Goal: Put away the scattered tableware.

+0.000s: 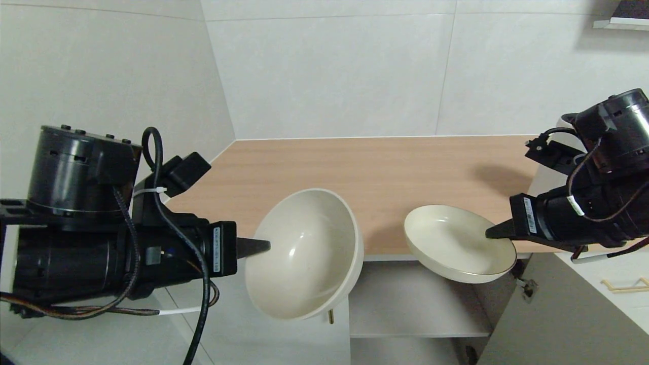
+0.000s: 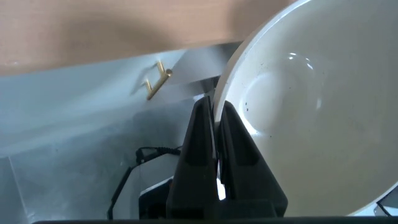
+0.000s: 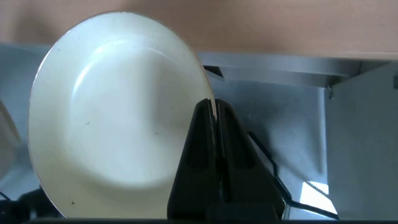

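Observation:
A deep cream bowl (image 1: 304,253) hangs tilted on its side in front of the wooden counter (image 1: 385,167), with my left gripper (image 1: 261,247) shut on its rim. In the left wrist view the black fingers (image 2: 202,134) pinch the bowl (image 2: 311,106) at its edge. To the right, a shallow cream plate (image 1: 456,241) is held just off the counter's front edge, and my right gripper (image 1: 494,232) is shut on its rim. The right wrist view shows the plate (image 3: 118,106) clamped between the fingers (image 3: 227,134).
Below the counter an open cabinet with a white shelf (image 1: 410,304) stands between the two held dishes. Its door (image 1: 552,314) is swung open at the right. A brass handle (image 2: 155,81) sits on the cabinet front. Tiled walls (image 1: 329,66) close off the back and left.

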### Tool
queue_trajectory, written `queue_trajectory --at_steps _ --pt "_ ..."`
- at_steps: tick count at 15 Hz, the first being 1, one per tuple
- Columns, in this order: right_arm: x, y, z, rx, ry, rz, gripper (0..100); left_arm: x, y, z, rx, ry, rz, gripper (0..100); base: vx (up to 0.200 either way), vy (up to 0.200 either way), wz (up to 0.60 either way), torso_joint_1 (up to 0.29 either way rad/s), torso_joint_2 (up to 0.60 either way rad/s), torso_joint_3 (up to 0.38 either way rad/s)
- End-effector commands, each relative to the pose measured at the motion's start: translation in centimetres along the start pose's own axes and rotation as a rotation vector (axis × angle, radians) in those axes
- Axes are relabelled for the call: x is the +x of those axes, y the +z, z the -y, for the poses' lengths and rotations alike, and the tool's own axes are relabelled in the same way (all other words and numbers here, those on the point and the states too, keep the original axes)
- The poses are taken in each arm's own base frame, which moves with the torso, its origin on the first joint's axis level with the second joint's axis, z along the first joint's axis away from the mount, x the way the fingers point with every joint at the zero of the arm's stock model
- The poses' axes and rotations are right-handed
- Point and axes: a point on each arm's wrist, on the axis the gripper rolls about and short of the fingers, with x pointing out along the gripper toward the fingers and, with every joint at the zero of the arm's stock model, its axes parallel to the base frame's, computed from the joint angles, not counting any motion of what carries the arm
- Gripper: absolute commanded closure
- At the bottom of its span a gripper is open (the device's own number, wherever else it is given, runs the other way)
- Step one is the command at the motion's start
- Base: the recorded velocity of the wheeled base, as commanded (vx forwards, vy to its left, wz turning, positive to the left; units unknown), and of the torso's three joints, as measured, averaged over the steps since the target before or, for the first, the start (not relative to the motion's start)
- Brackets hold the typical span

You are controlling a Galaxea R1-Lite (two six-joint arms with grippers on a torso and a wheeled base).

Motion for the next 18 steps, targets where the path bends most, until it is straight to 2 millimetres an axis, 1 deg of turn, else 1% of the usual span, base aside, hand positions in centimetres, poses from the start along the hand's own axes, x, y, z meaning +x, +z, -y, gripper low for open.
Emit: queue_trajectory --at_steps 1,7,11,13,15,18 --pt "-0.2 -0.2 0.1 -0.002 0.0 -0.001 100 0.2 -0.2 0.0 0.0 0.001 -0.009 100 0.0 0.0 0.0 0.0 0.0 0.0" --pt "1.0 -0.1 0.1 0.0 -0.01 -0.018 100 0.7 -0.3 -0.2 -0.003 0.011 -0.025 100 0.0 0.0 0.0 0.0 0.0 0.0" --pt "1.3 -0.2 0.2 0.0 -0.021 -0.019 100 0.9 -0.3 -0.2 -0.003 0.012 -0.031 100 0.0 0.0 0.0 0.0 0.0 0.0" --pt "1.6 -0.4 0.4 -0.035 -0.029 -0.034 100 1.2 -0.5 -0.2 -0.001 0.016 -0.045 100 0.0 0.0 0.0 0.0 0.0 0.0" --pt "1.8 -0.5 0.4 -0.039 -0.034 -0.039 100 1.4 -0.7 -0.1 0.001 0.015 -0.055 100 0.0 0.0 0.0 -0.076 0.22 0.137" --pt "1.9 -0.8 0.5 -0.044 -0.036 -0.05 100 1.9 -0.9 -0.3 -0.001 0.025 -0.074 100 0.0 0.0 0.0 -0.157 0.42 0.253"
